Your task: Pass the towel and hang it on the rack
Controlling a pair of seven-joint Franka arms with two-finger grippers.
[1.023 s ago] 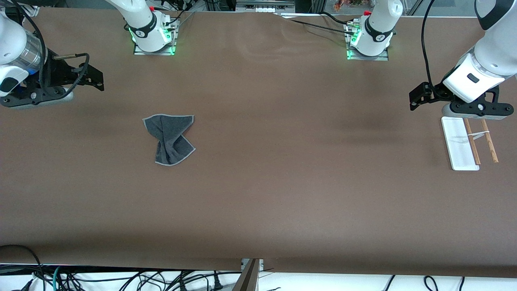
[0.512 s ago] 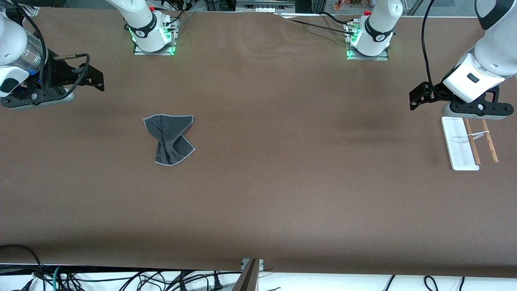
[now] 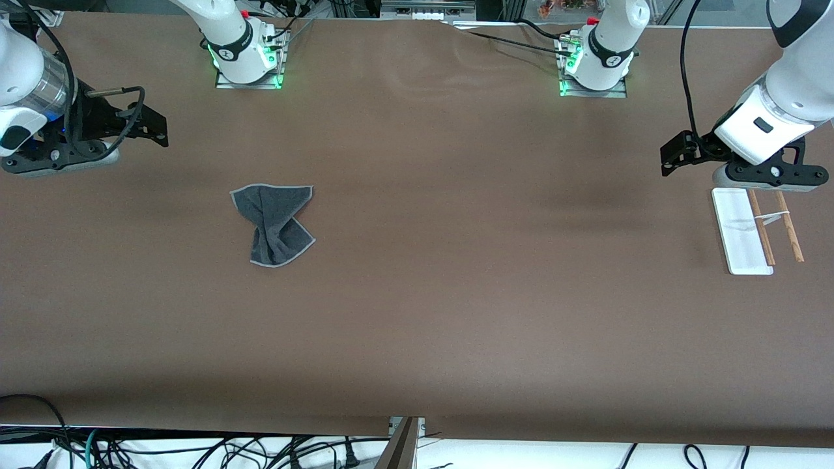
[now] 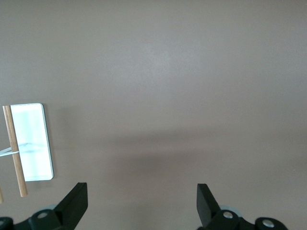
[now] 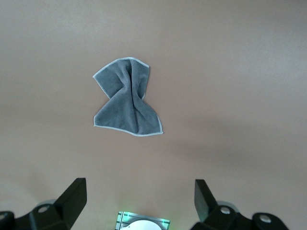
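The dark grey towel point(image 3: 273, 225) lies crumpled on the brown table toward the right arm's end, and also shows in the right wrist view point(image 5: 127, 100). The rack point(image 3: 741, 231), with a white base and two wooden rods point(image 3: 762, 228), stands at the left arm's end, and its base shows in the left wrist view point(image 4: 31, 141). My left gripper point(image 3: 765, 177) hangs over the table by the rack's end, open and empty point(image 4: 141, 189). My right gripper point(image 3: 55, 156) hangs over the right arm's end of the table, open and empty point(image 5: 139, 187), apart from the towel.
The two arm bases point(image 3: 247, 62) point(image 3: 594, 68) with green lights stand along the table edge farthest from the front camera. The right arm's base also shows in the right wrist view point(image 5: 141, 221). Cables hang past the near edge point(image 3: 195, 449).
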